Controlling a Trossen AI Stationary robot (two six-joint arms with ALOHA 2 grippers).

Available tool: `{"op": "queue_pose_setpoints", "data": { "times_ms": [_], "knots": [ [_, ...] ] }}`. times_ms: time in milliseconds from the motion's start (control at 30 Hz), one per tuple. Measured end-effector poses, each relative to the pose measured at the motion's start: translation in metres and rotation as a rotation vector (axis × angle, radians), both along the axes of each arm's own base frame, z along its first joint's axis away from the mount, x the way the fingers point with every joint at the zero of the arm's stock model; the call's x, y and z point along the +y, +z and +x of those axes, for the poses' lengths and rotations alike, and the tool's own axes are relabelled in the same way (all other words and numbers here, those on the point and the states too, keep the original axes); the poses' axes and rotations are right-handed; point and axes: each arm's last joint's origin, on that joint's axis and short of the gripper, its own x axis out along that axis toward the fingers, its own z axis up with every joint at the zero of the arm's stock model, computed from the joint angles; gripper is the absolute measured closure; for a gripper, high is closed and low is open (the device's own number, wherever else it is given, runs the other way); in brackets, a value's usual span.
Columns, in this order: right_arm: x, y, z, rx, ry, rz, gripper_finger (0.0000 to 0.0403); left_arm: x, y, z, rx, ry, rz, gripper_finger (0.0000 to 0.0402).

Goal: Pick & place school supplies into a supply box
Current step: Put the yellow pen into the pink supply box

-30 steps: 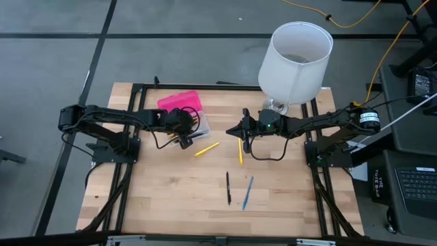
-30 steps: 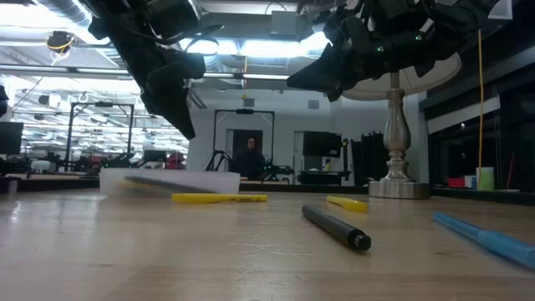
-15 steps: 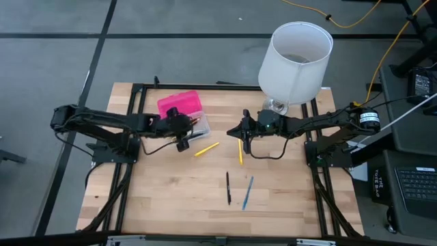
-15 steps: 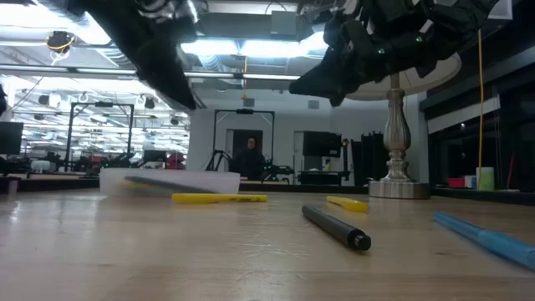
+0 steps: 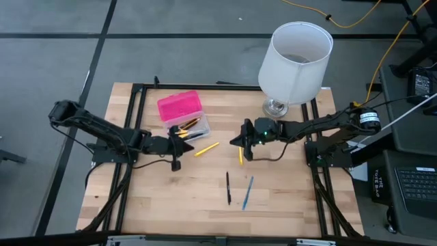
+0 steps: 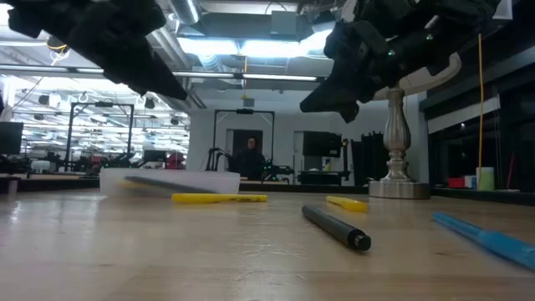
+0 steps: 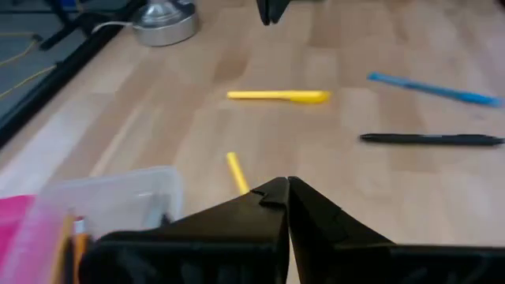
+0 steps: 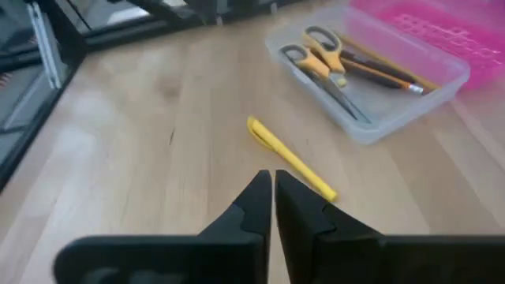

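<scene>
Left end effector (image 5: 183, 145) pressed together, empty, centre-left of frame beside the box (image 5: 193, 128). Right end effector (image 5: 234, 141) also pressed together, mid-frame above a yellow pen (image 5: 240, 156).

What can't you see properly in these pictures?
- Left wrist view: the clear plastic box with the hot-pink lid is cut off by the picture's edge and partly hidden by the left gripper, so its contents barely show.
- High view: the pencils in the box are too small to count.
- Low view: the yellow pen hides the box's lower edge.
- Right wrist view: the right gripper covers the table below it.
</scene>
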Motion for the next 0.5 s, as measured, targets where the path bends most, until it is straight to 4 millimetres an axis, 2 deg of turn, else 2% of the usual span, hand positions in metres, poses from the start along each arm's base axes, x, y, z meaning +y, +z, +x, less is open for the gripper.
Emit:
{"op": "queue_pose_setpoints", "data": {
  "times_ms": [133, 367, 500],
  "knots": [
    [0.017, -0.004, -0.002, 0.047, -0.068, -0.019, 0.0397, -0.006, -0.002, -0.002, -0.003, -0.032, -0.006, 0.0399],
    [0.046, -0.01, -0.011, 0.259, -0.199, 0.041, 0.0395, -0.008, 0.002, 0.0, -0.058, -0.038, -0.023, 0.0397],
    [0.055, -0.009, -0.012, 0.271, -0.308, 0.141, 0.0397, -0.008, 0.007, 0.002, -0.113, -0.038, -0.037, 0.04]
  ]
}}
